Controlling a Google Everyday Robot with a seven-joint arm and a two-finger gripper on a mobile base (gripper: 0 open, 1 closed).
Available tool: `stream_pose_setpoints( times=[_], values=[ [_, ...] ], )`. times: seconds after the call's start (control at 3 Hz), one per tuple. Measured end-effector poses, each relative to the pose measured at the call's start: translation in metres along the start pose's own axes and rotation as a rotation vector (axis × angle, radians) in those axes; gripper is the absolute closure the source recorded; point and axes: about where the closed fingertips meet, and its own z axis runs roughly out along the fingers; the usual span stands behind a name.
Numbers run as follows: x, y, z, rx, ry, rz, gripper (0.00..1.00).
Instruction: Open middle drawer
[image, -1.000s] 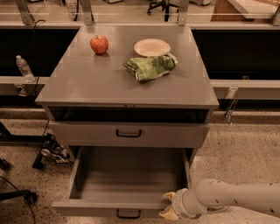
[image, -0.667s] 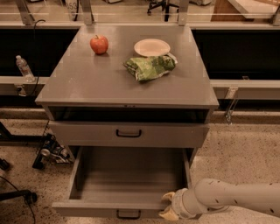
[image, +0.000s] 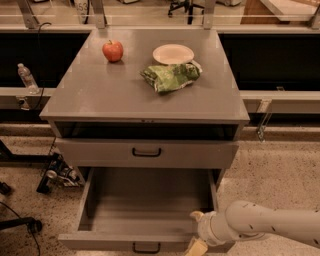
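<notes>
Only the gripper has shifted since a second ago: the middle drawer (image: 146, 152) sits closed, directly above the pulled-out bottom drawer (image: 100, 240). Below and right of the middle drawer, the gripper (image: 196, 231) hangs unclenched, fingers spread astride that lower drawer's front.

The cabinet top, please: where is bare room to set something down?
Free: the front half, from the bag to the front edge, and the right side. Crowded: the back, with apple, plate and bag. The pincer is down at the right front of the open bottom drawer.
</notes>
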Motion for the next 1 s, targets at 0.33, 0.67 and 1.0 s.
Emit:
stream_pose_setpoints(
  times=[0.33, 0.67, 1.0],
  values=[
    [-0.013, -0.016, -0.021, 0.056, -0.039, 0.014, 0.00],
    [-0.018, -0.029, -0.041, 0.093, -0.082, 0.019, 0.00],
    [-0.003, -0.045, -0.081, 0.148, -0.128, 0.032, 0.00]
  ],
)
